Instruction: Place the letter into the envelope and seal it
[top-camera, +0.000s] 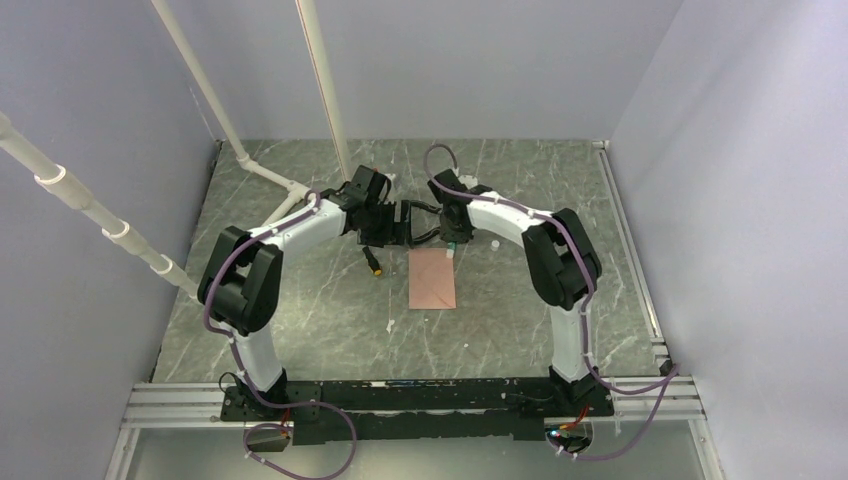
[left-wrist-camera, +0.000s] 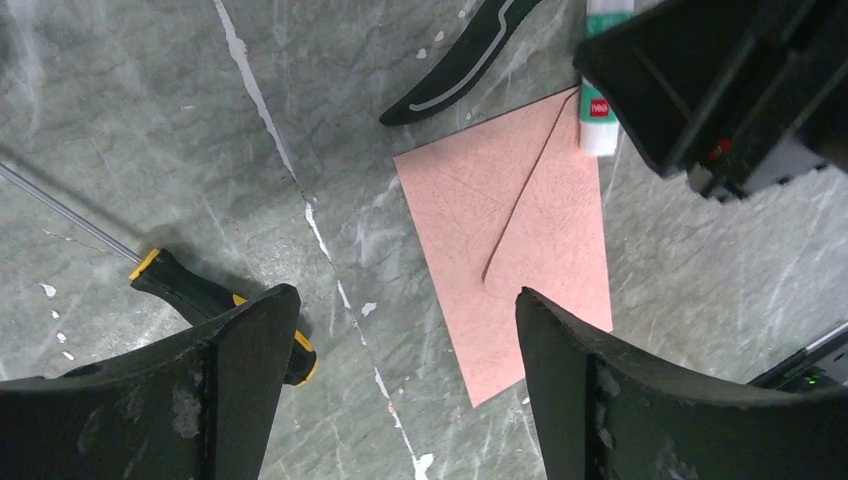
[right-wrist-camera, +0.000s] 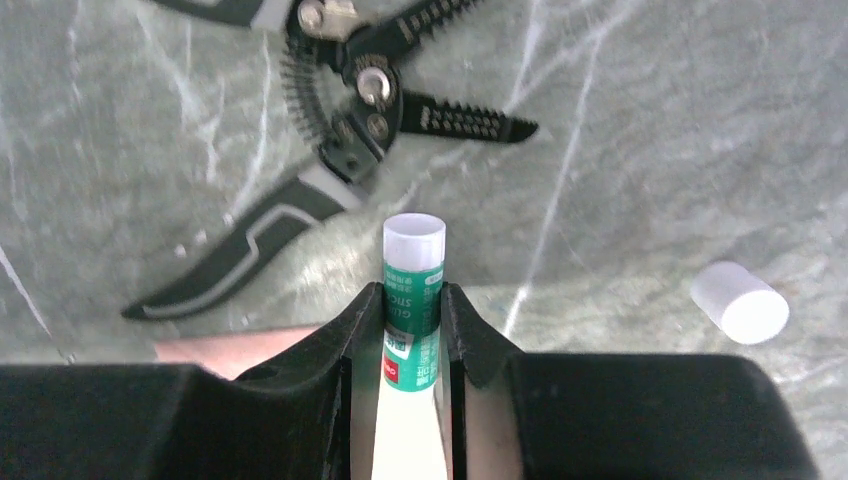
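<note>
Gripping the glue stick (right-wrist-camera: 413, 300), right fingers (right-wrist-camera: 345, 345) barely hide the envelope (right-wrist-camera: 235, 350).

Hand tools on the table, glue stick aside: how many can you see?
2. A yellow-and-black screwdriver lies left of the envelope; black wire-stripper pliers lie just beyond its far edge. More could be hidden under the arms.
</note>
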